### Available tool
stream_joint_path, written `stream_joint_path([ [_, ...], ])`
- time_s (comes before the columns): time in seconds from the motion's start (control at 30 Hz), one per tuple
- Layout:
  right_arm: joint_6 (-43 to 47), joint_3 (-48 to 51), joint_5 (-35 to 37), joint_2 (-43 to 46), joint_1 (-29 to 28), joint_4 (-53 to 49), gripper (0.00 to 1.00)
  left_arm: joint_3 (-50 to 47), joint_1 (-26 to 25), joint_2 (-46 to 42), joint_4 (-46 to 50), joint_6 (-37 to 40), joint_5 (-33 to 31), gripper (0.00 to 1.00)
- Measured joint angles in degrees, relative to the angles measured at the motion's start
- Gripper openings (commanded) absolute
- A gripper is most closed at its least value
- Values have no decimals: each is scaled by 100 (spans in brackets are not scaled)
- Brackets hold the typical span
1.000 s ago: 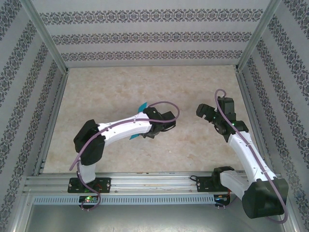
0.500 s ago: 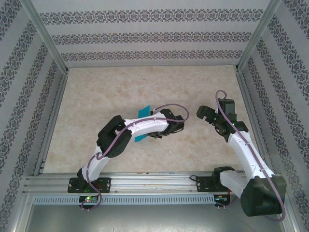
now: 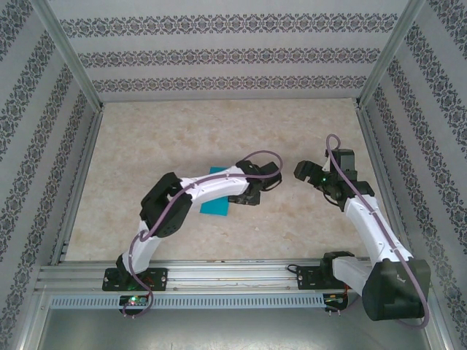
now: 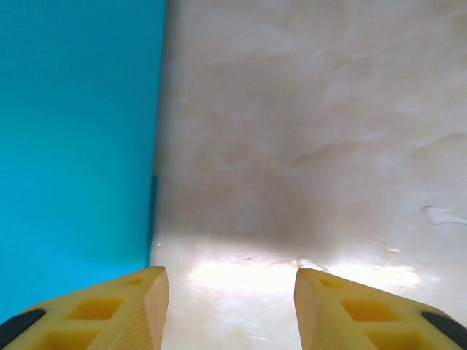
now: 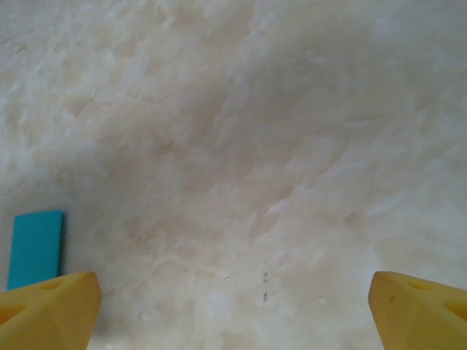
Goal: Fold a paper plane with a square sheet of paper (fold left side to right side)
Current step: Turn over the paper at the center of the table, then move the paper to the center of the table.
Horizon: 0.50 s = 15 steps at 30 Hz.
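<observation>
The square sheet of paper [image 3: 216, 207] lies flat on the table [image 3: 146, 146], seemingly folded in half. Left gripper [image 4: 230, 292] hangs parted, empty, just right of its edge. Right gripper [image 5: 233, 292] gapes, empty. Next call, likely: press that crease flat.

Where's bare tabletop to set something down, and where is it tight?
Free: the far half of the table, up to the back wall, and the near strip between the arm bases. Crowded: mid-table, where the left gripper and right gripper face each other and the left arm crosses over the blue paper.
</observation>
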<state>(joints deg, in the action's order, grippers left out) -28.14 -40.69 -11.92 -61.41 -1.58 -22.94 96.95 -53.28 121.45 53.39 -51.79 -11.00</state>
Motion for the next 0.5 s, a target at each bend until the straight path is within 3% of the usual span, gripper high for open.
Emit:
stream_joint_path([
  [0.13,-90,-4,-579,-225,-2,35,74,-682,369,-870,-787,232,439,49],
  [0.3,-535,-4,-1287,-649,-133,332,58,-2277,1117,-2406,-2409,442,1060,49],
  [0.5,-1191,-4,-1578,-1355,-1287,986,42,-3832,2146,-3394,-3687,555,1740,48],
])
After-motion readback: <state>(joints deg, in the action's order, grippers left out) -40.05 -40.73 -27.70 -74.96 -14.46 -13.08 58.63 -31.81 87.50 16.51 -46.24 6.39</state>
